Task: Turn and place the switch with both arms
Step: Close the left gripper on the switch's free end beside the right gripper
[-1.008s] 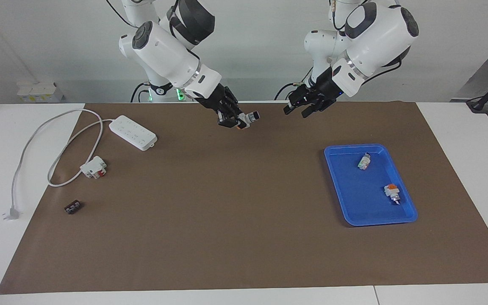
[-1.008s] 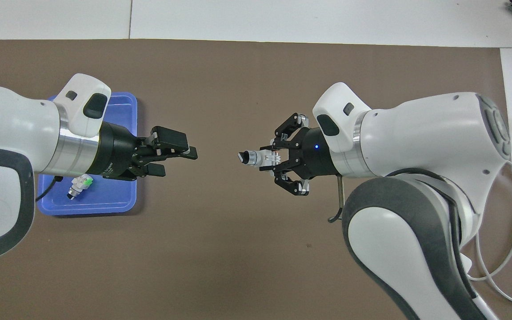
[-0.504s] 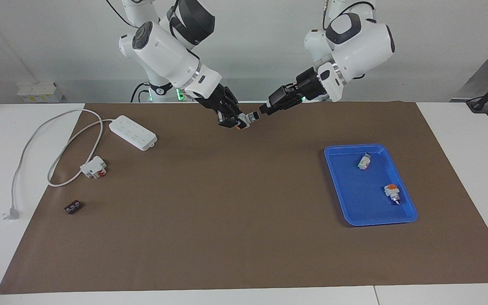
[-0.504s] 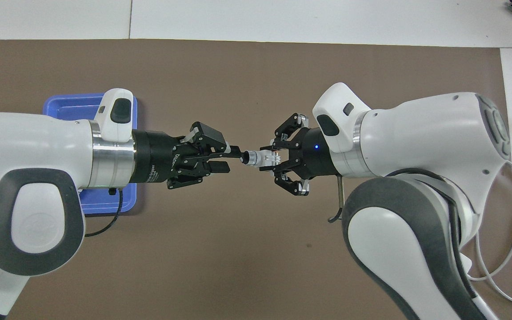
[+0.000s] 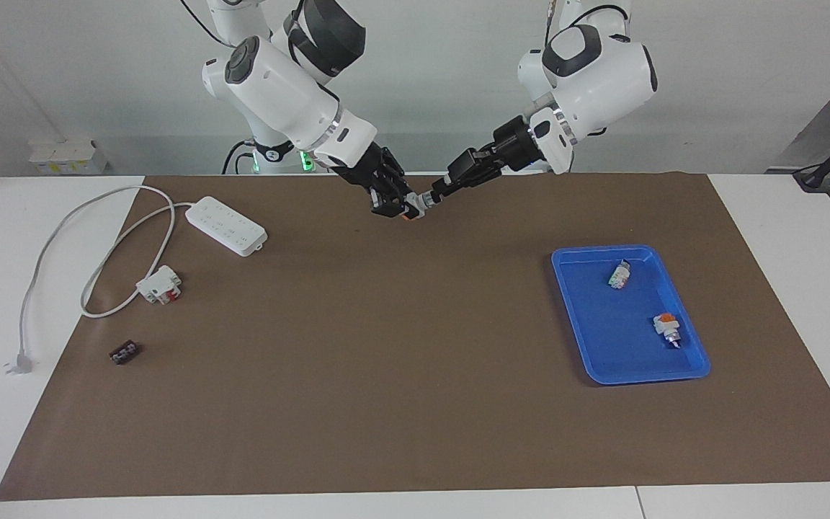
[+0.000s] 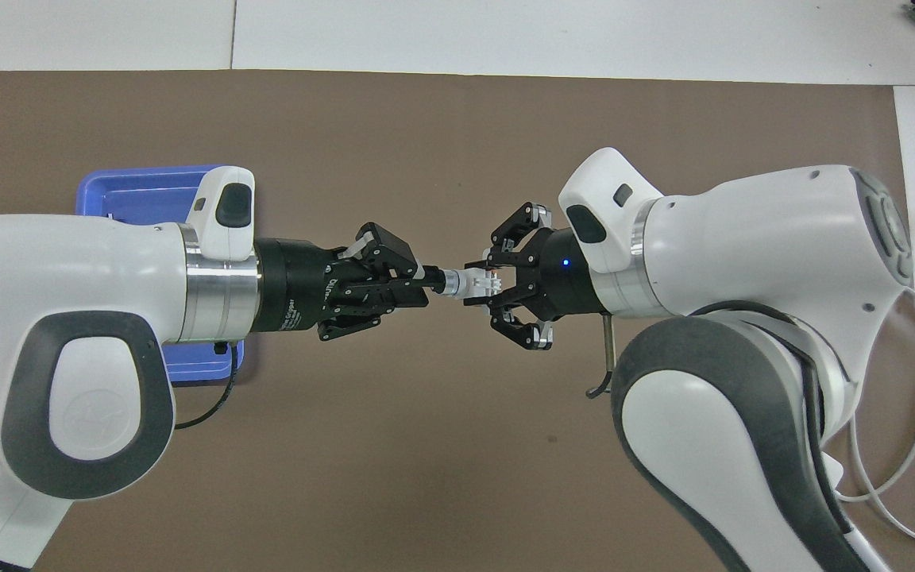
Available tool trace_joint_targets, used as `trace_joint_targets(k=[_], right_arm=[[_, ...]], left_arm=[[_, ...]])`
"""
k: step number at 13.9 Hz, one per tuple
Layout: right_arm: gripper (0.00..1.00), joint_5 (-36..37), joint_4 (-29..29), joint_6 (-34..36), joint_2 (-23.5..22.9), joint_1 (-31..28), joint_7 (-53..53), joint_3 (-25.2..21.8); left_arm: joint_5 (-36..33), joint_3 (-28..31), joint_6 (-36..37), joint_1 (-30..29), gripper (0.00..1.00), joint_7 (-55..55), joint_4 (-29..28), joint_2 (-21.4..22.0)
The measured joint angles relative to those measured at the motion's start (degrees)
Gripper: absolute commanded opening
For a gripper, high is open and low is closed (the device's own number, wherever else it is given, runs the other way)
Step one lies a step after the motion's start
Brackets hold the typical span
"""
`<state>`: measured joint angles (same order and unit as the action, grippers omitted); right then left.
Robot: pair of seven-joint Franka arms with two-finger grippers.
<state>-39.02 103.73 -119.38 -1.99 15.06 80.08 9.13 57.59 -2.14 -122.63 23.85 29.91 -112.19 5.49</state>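
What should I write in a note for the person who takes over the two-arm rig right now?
Right gripper: shut on the white block body of the thumb-sized selector switch, held in the air over the brown paper mat.
Left gripper: closing on the switch's black knob end, facing the right gripper.
Blue plastic tray: at the left arm's end of the table, two other small switches lie in it.
Done: the switch is picked up and the right gripper holds it.
Left: turn the knob, then place the switch, probably in the tray.
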Motion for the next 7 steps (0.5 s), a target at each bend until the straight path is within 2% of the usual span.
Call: trace_joint_targets(k=[4,7], right_arm=[[0.00,0.00,0.00,-0.04,0.02,0.00,0.00,0.00],[0.00,0.00,0.13,-0.15,0.02,0.02,0.00,-0.03]], left_arm=[[0.02,-0.01,-2.00,1.28,0.26,0.00,-0.30,-0.21],[0.02,-0.01,-2.78,1.45,0.16,-0.04,-0.44,-0.22]])
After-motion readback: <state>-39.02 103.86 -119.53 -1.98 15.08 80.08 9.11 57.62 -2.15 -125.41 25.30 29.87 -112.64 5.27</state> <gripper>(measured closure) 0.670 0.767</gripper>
